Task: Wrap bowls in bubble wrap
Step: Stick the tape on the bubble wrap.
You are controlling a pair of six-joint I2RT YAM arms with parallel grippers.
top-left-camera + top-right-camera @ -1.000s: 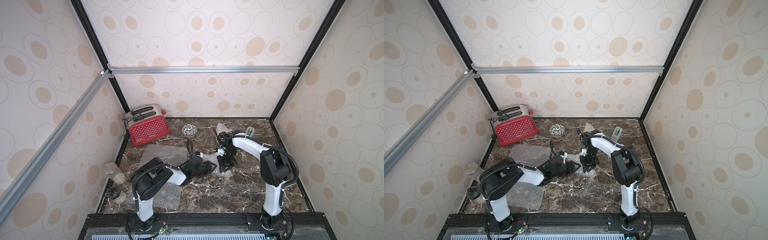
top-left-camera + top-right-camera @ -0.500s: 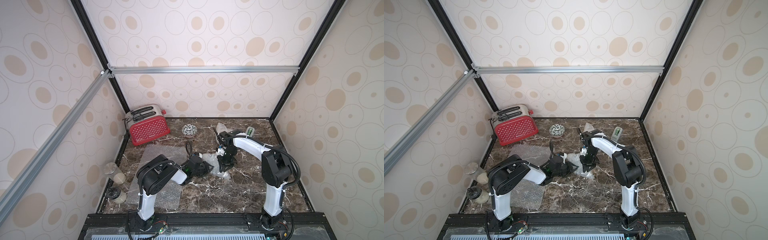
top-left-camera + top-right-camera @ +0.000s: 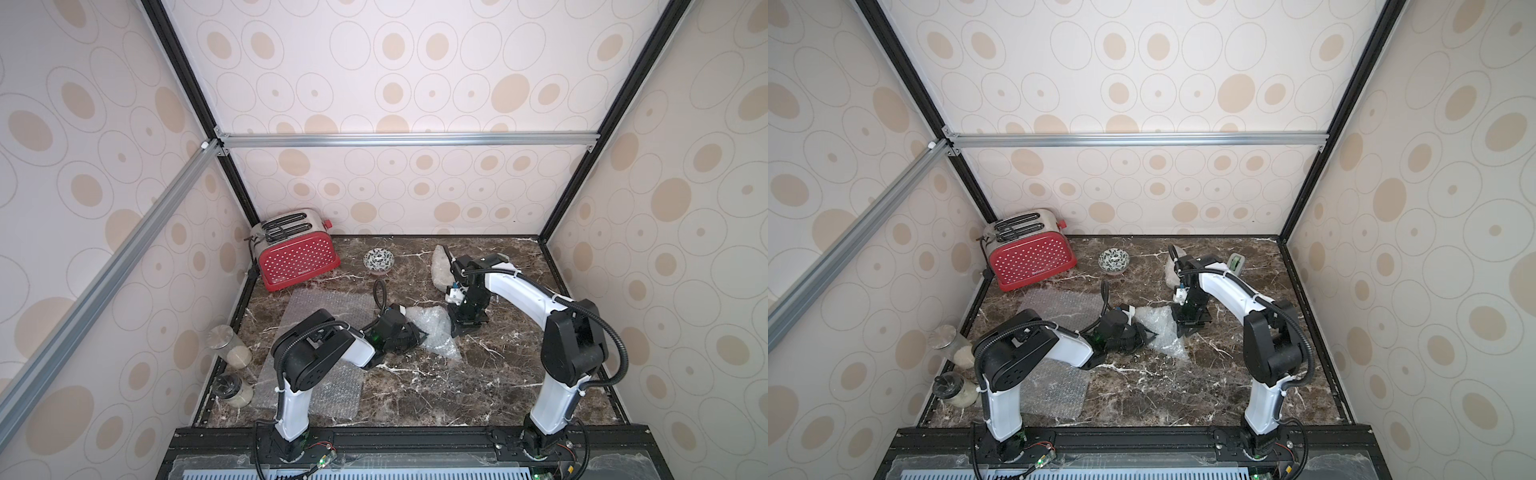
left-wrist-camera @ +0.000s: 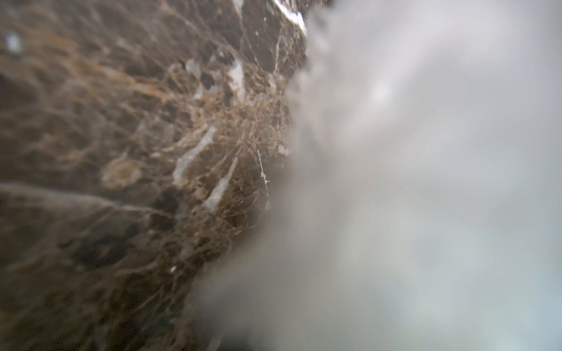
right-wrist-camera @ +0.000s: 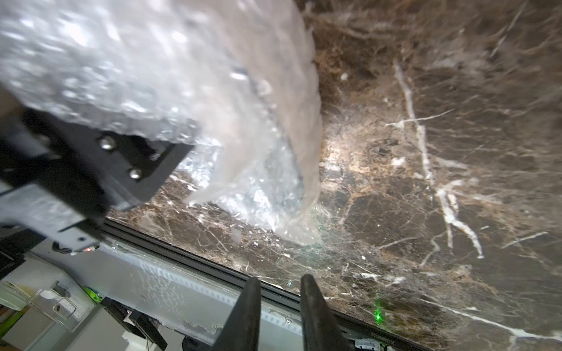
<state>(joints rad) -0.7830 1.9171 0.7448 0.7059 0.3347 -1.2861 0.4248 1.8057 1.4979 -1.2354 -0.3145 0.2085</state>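
A crumpled bubble wrap lies mid-table; what it holds is hidden. My left gripper lies low at its left edge, shut on the wrap. In the left wrist view the wrap is only a white blur against the lens. My right gripper points down at the wrap's right edge, open a little, with nothing between its fingers. One of the bowls, white with black leaves, stands bare at the back. A wrapped bundle lies behind the right arm.
A red toaster stands at the back left. Two flat bubble wrap sheets lie under and beside the left arm. Two jars sit by the left wall. A tape dispenser is at the back right.
My left gripper has closed on the crumpled wrap's edge, and the left arm's elbow has swung right. The right arm has moved to the right.
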